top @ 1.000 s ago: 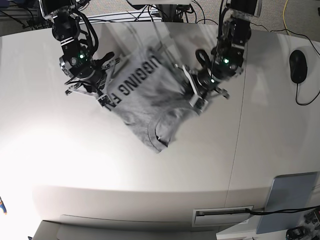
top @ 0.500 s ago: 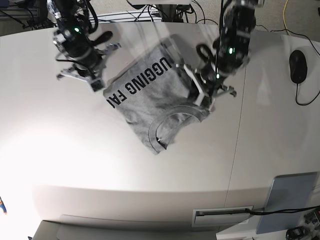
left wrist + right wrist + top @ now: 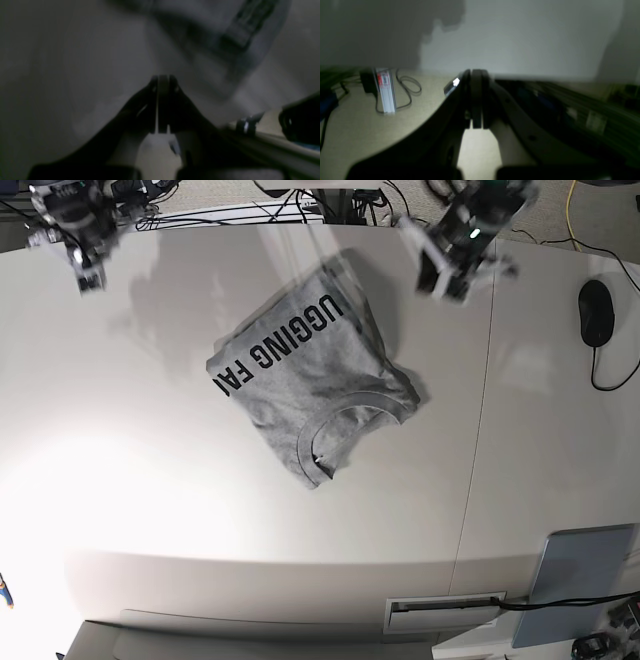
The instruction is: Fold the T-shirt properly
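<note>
The heather-grey T-shirt (image 3: 310,375) lies folded in a rough rectangle on the white table (image 3: 150,480), with black lettering on top and the ribbed collar toward the near edge. My left gripper (image 3: 445,272), blurred, is up at the table's far edge, right of the shirt and clear of it. In the left wrist view it (image 3: 162,80) is shut and empty, with blurred grey cloth (image 3: 225,37) beyond it. My right gripper (image 3: 85,265) is at the far left corner, away from the shirt. In the right wrist view it (image 3: 475,72) is shut and empty.
A black mouse (image 3: 596,312) with its cable lies at the right edge. A grey-blue pad (image 3: 575,580) sits at the near right. A seam (image 3: 480,440) runs down the table. The right wrist view shows floor, cables and a white box (image 3: 385,90).
Both grippers let go of the shirt and pulled back toward the table's far edge, the right one to the far left corner. The shirt now lies flat, folded.
</note>
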Action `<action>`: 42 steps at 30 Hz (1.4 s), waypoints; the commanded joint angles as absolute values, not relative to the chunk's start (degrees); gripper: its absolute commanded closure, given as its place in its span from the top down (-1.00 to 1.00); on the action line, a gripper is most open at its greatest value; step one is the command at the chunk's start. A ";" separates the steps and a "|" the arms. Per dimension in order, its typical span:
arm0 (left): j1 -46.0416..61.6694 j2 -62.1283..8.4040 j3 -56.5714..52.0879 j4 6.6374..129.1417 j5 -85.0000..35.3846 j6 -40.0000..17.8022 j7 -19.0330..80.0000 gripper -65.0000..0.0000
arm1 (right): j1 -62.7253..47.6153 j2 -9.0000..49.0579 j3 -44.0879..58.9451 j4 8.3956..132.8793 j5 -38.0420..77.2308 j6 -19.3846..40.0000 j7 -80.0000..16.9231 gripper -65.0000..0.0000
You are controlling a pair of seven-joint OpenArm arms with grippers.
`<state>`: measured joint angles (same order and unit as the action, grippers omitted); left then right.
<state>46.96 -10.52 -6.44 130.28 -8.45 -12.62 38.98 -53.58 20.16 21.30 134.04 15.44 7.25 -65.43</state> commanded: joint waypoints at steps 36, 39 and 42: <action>26.28 -12.97 -9.89 38.39 -23.62 -31.73 26.94 -1.00 | -25.43 14.28 23.94 36.77 3.68 34.98 -33.76 -1.00; 23.09 -12.01 -9.91 34.72 -23.59 -27.88 26.85 -1.00 | -21.19 13.98 23.94 32.40 1.58 35.16 -32.51 -1.00; 21.54 -10.61 -9.91 32.53 -23.55 -25.19 25.76 -1.00 | -18.85 13.80 23.94 30.22 1.41 35.14 -32.47 -1.00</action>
<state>20.99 -10.57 -9.87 32.36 -23.42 -24.77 25.74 -18.06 13.02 23.79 30.15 1.63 34.79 -32.18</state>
